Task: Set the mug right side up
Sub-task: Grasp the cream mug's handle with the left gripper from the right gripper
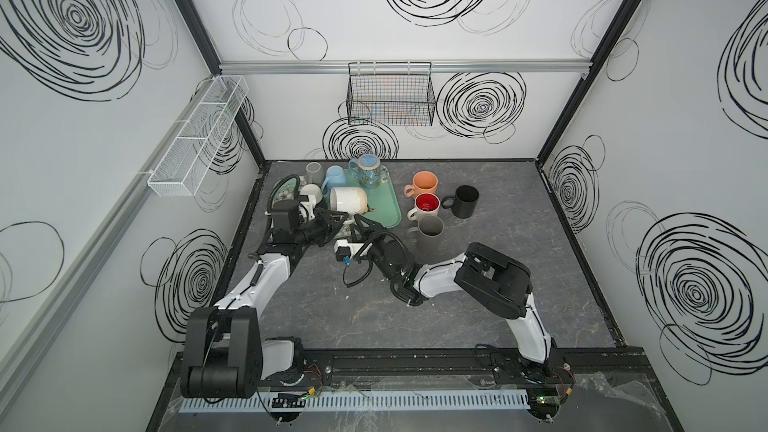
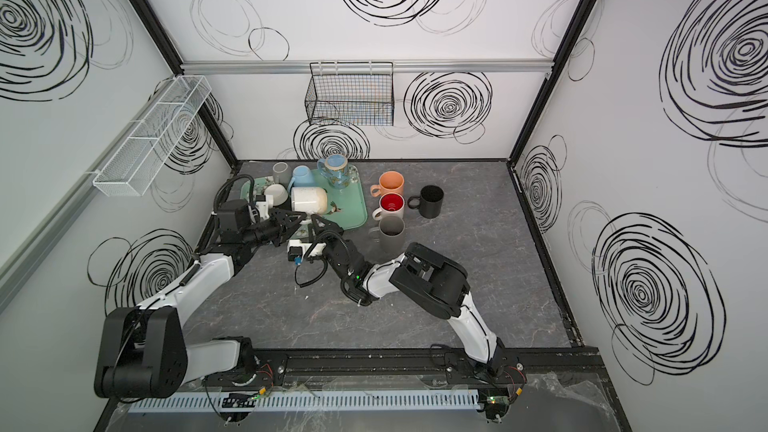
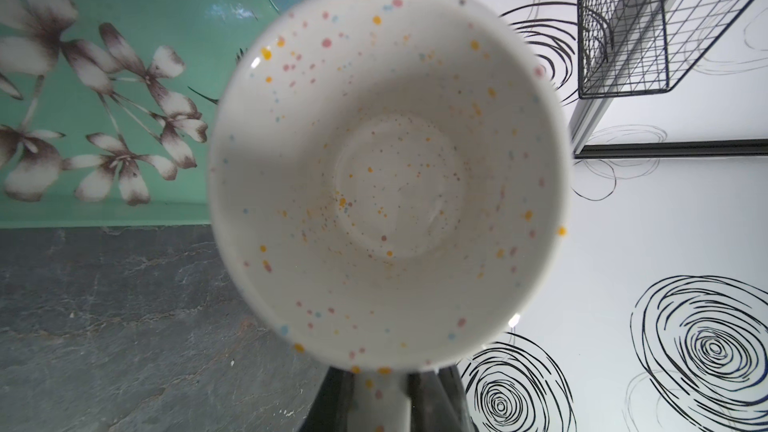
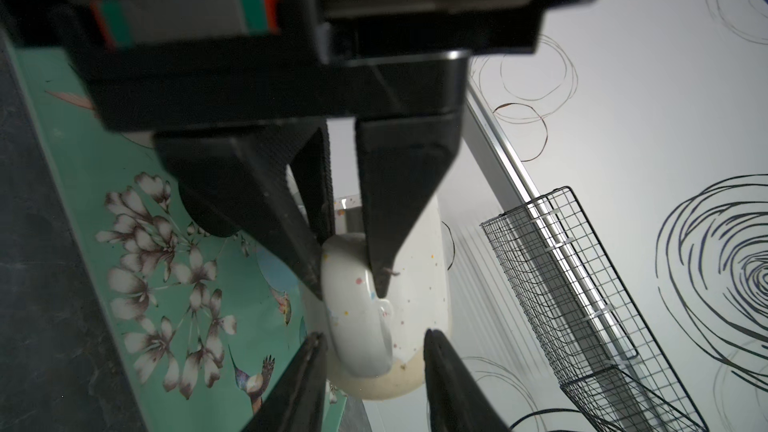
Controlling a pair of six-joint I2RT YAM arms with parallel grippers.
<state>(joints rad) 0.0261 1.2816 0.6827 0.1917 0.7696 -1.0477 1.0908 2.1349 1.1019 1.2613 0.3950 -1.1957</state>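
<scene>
Two-arm handling at the tray's (image 1: 386, 203) near edge. Right end effector (image 4: 372, 347): spread, straddling the handle (image 4: 357, 326), not clamped. Left end effector (image 4: 351, 284): pinching the handle. Speckled mug (image 3: 386, 172): on its side above the tray, mouth facing the left arm. Judged about half done; remaining: tip upright, set down.

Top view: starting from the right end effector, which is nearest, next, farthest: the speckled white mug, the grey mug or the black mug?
1. Speckled white ceramic mug, tipped sideways, right beside the right end effector.
2. Tall grey mug, upright, to the right.
3. Black mug, farther right and back.
</scene>
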